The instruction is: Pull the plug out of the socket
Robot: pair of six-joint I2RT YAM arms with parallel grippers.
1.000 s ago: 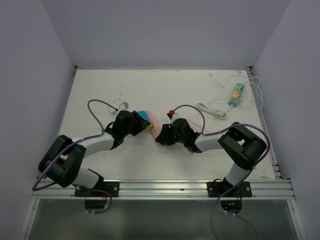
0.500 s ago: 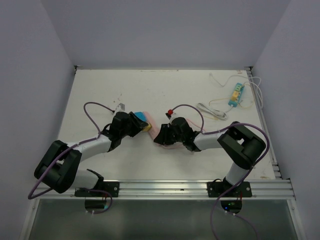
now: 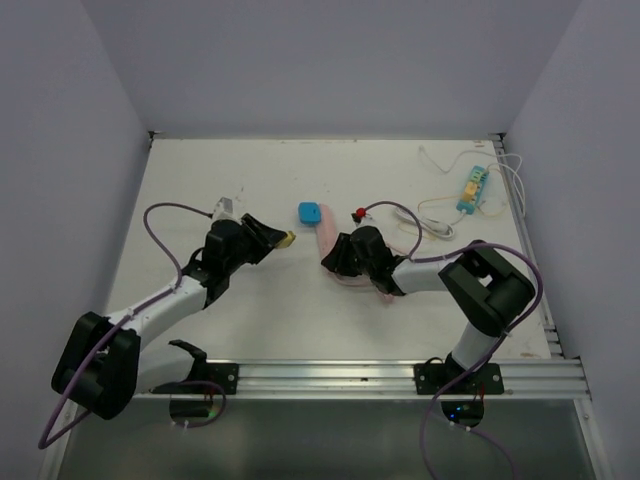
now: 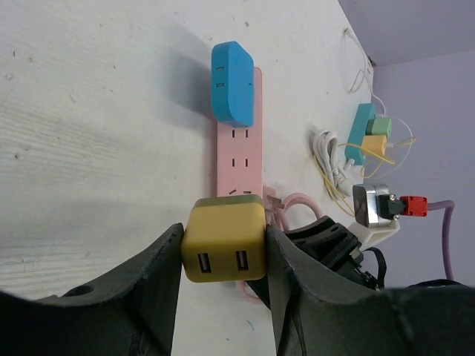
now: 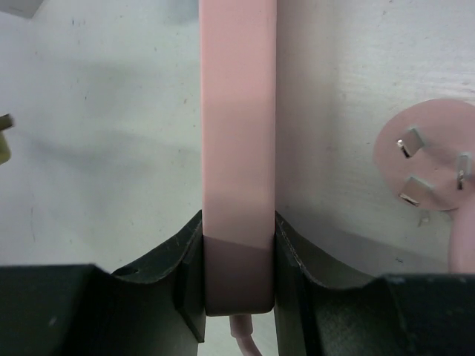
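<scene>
1. Risk of dropping comes first. The left pincer point(image 4: 223, 256) is clamped on the yellow plug point(image 4: 223, 226), left of centre in the top view. The plug is out of its socket and apart from the strip. Only two smooth sides are held, so I judge that a quick swing could let it slip down to the tabletop point(image 3: 280, 310).
2. Blue plug point(image 3: 309, 212) sits on the far end of the pink socket strip point(image 5: 237, 111), just above the centre of the top view. If the task means this one also, work is left. A slanted pull could bend its pins or lift the strip.
3. Right pincer point(image 5: 237, 237), right of centre, is closed tightly around the near end of the strip. If it lets go too early, the strip may slide. The strip's own round pink plug point(image 5: 430, 159) lies just beside it, and its cable could catch on the fingers.
4. Teal strip point(image 3: 472, 189) with loose cords lies at upper right, well apart. I expect no trouble from it.
</scene>
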